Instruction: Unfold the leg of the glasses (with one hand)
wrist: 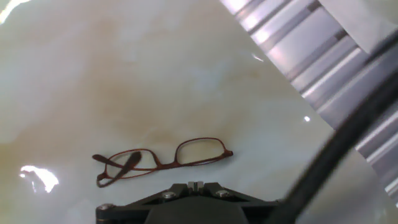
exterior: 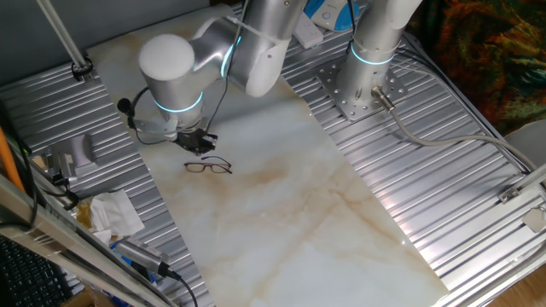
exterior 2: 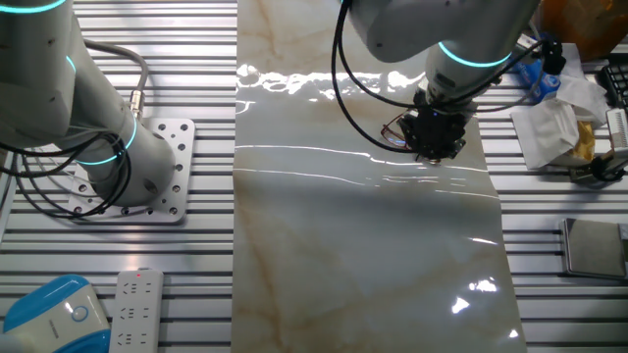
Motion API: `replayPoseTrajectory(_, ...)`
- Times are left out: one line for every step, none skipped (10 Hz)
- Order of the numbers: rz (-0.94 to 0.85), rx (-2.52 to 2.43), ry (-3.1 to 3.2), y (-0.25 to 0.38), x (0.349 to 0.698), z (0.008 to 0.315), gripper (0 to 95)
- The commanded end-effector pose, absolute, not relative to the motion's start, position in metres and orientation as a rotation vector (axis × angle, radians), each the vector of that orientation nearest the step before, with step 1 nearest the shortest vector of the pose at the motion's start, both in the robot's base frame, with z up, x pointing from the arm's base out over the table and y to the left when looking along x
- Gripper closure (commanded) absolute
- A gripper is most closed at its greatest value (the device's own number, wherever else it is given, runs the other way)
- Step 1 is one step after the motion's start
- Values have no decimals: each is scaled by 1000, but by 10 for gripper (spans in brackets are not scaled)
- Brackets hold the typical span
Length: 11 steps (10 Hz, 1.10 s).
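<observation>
The small dark reddish-brown wire-framed glasses (wrist: 163,160) lay flat on the pale marbled bench (exterior: 281,213), legs apparently folded behind the lenses, just in front of the black two-finger gripper (exterior: 198,141) and not touching it. The gripper hovered low beside them, probably lining up to catch a folded leg. The fingers were almost fully closed; they held nothing.

Glasses (wrist: 163,160) lie on marble table (wrist: 124,74)
</observation>
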<state>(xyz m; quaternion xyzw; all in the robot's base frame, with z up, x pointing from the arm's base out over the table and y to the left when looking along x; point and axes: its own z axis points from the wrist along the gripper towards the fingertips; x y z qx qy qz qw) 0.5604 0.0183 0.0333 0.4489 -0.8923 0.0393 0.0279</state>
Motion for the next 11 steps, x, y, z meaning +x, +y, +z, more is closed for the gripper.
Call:
replayPoseTrajectory(140,1480,-2701,20,560,33,760)
replayPoseTrajectory(143,1514,-2684,20,559,33,760)
replayPoseTrajectory(143,1553,-2663,20,558,32,760)
replayPoseTrajectory(145,1567,-2654,21,557,31,760)
replayPoseTrajectory(145,1596,-2638,23,555,30,760)
replayPoseTrajectory(138,1621,-2627,23,555,30,760)
replayPoseTrajectory(135,1654,-2607,24,555,31,760)
replayPoseTrajectory(136,1685,-2586,24,554,33,760)
replayPoseTrajectory(138,1706,-2572,25,553,34,760)
replayPoseTrajectory(141,1731,-2551,27,552,37,760)
replayPoseTrajectory(142,1739,-2545,29,551,37,760)
